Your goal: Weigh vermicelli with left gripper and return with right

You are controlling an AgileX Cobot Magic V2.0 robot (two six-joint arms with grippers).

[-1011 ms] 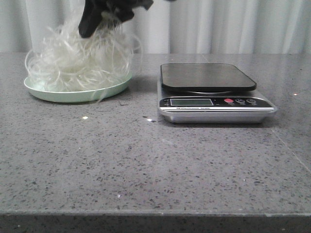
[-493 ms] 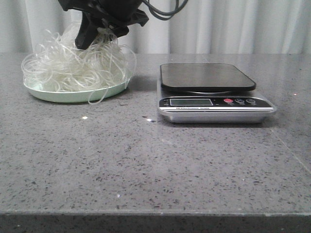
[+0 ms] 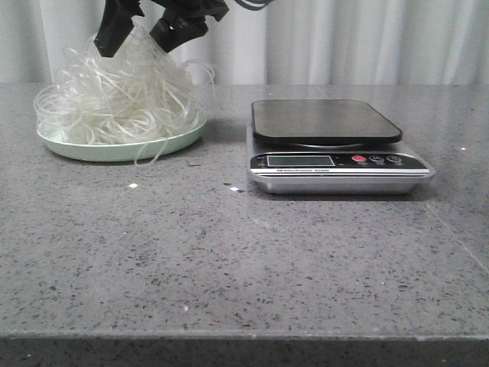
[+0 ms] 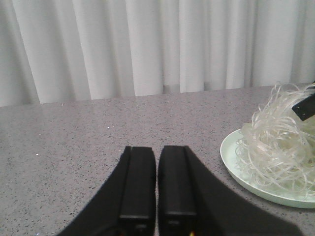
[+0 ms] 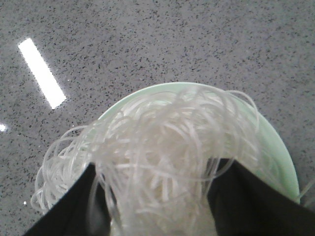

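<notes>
The vermicelli (image 3: pixel 114 99) lies as a fluffy whitish heap on the pale green plate (image 3: pixel 114 151) at the back left of the table. My right gripper (image 3: pixel 145 34) hangs just above the heap, open, its two black fingers spread over the top strands. In the right wrist view the vermicelli (image 5: pixel 162 137) fills the gap between the spread jaws of that gripper (image 5: pixel 157 196), above the plate (image 5: pixel 275 147). My left gripper (image 4: pixel 156 150) is shut and empty, held back away from the plate (image 4: pixel 236 167) and the vermicelli (image 4: pixel 280 142). It is out of the front view.
A kitchen scale (image 3: pixel 328 130) with a dark platform and nothing on it stands to the right of the plate. A few small crumbs (image 3: pixel 134 185) lie on the grey stone table in front of the plate. A white curtain hangs behind.
My right gripper, shut on the vermicelli a second ago, lowered it onto the plate and has now opened. The heap has settled on the plate.
</notes>
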